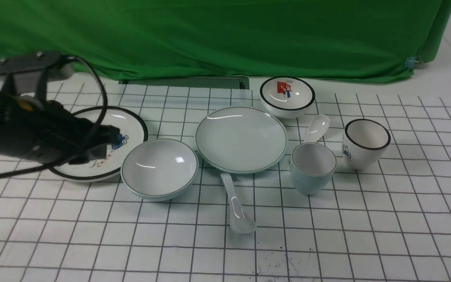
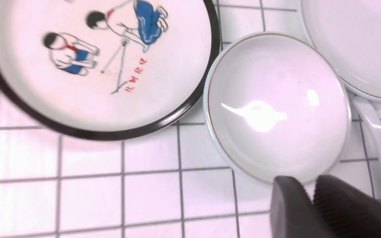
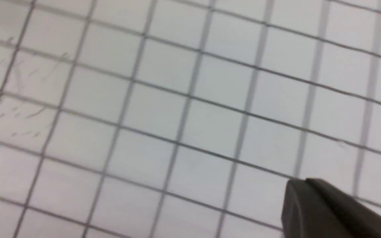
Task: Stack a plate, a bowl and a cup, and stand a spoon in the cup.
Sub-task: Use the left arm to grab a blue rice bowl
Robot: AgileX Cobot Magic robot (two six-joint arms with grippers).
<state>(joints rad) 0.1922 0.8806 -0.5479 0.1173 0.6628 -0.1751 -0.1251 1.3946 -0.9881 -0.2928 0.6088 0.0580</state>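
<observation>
Bowl [image 1: 159, 168], plate [image 1: 241, 139], cup [image 1: 312, 168] and spoon [image 1: 238, 211] each lie separately on the gridded desk [image 1: 366, 235], so nothing is stacked yet. The step in hand looks like the first one, fetching the bowl to set it on the plate.

The left gripper [image 2: 311, 195] hangs above the desk with its jaws drawn narrow and nothing between them. The bowl's rim sits just ahead of its tips, and the plate lies just past the bowl on the far side from the gripper. The spoon, cup and everything else are farther off that way. A black-rimmed picture plate [image 1: 129, 125] lies under the arm, behind the tips.

The next move probably calls for spreading the jaws, coming down so one finger goes inside the bowl's rim and one outside, then lifting clear of the picture plate beside it.

Only a dark edge of the right gripper [image 3: 313, 201] shows, over bare desk and well away from all the crockery. It is closed.

The only writing is a short line of red characters under the drawing of children on the picture plate, too soft to read with confidence. No brand marks show.
</observation>
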